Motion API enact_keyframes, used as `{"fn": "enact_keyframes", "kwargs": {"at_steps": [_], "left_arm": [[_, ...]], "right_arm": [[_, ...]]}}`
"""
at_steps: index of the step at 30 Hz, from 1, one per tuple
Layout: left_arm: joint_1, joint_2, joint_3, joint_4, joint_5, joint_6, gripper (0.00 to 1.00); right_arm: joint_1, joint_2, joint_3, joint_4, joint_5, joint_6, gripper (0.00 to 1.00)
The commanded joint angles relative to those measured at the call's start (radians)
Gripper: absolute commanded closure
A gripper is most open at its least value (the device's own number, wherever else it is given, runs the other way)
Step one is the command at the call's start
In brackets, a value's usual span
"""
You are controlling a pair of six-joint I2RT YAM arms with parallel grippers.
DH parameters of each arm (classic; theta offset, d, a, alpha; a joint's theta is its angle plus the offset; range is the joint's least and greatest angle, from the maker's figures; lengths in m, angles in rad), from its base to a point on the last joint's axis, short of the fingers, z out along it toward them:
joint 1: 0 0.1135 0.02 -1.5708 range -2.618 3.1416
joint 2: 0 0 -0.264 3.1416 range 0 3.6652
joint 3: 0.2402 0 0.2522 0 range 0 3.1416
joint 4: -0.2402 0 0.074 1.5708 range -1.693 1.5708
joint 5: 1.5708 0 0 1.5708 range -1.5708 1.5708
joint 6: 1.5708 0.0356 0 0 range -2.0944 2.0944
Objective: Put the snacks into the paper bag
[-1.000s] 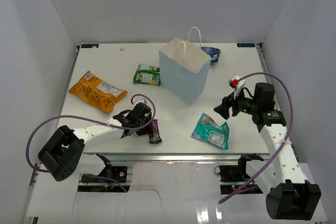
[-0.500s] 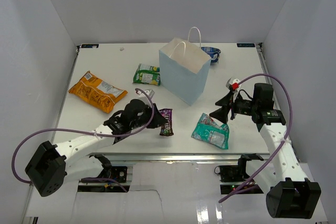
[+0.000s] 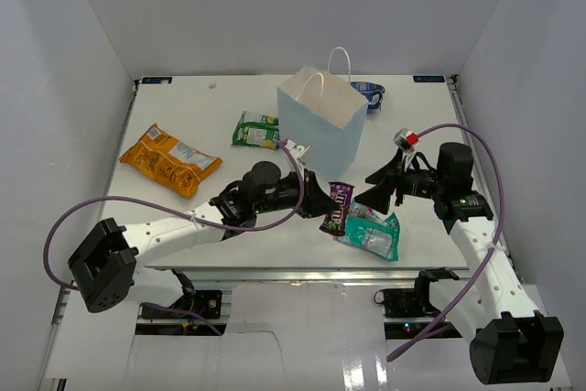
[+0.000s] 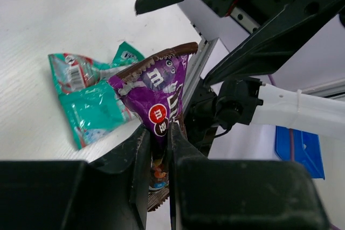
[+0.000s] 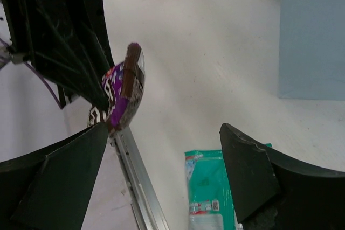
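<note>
We are counting five snack packets: one flat orange foil chip bag, one green foil packet, one teal foil packet, one purple-and-brown candy packet and one blue packet. We are also counting one upright light-blue paper bag and two robot arms: left arm, right arm.

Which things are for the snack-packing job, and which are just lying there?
Job: paper bag, purple M&M's packet in left gripper, teal packet, orange chip bag, green packet, blue packet.
Just there: purple cable, metal rail.
</note>
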Motion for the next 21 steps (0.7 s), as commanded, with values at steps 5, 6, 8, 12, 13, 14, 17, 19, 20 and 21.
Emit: {"fn": "enact_keyframes", "kwargs": {"at_steps": [5,6,8,12,13,14,17,19,20,21], "left_arm": [[-0.046,0.089,0.137,0.081,0.024,0.054,0.88],[-0.050,0.097,0.146,0.083,0.027,0.058,0.88],[-0.057,0.115,0.172,0.083,0.031,0.065,0.88],[-0.062,0.135,0.186,0.084,0.034,0.071,0.88],[-0.063,0.138,0.191,0.084,0.034,0.071,0.88],[-0.063,0.140,0.195,0.084,0.036,0.073,0.88],[-0.068,0.144,0.207,0.084,0.039,0.076,0.88],[-0.070,0.140,0.215,0.084,0.034,0.082,0.88],[-0.070,0.137,0.215,0.086,0.034,0.084,0.88],[-0.070,0.135,0.218,0.084,0.034,0.085,0.88]], "right_arm": [[0.022,-0.065,-0.036,0.240,0.048,0.293,0.09],[0.022,-0.067,-0.036,0.240,0.065,0.296,0.09],[0.022,-0.065,-0.039,0.249,0.063,0.310,0.09],[0.022,-0.065,-0.050,0.267,0.039,0.348,0.12],[0.022,-0.065,-0.053,0.298,0.036,0.360,0.12],[0.022,-0.062,-0.053,0.301,0.033,0.365,0.13],[0.022,-0.058,-0.052,0.299,0.019,0.371,0.15],[0.022,-0.059,-0.053,0.295,0.016,0.371,0.18],[0.024,-0.061,-0.053,0.295,0.016,0.373,0.19],[0.022,-0.064,-0.056,0.296,0.016,0.374,0.21]]}}
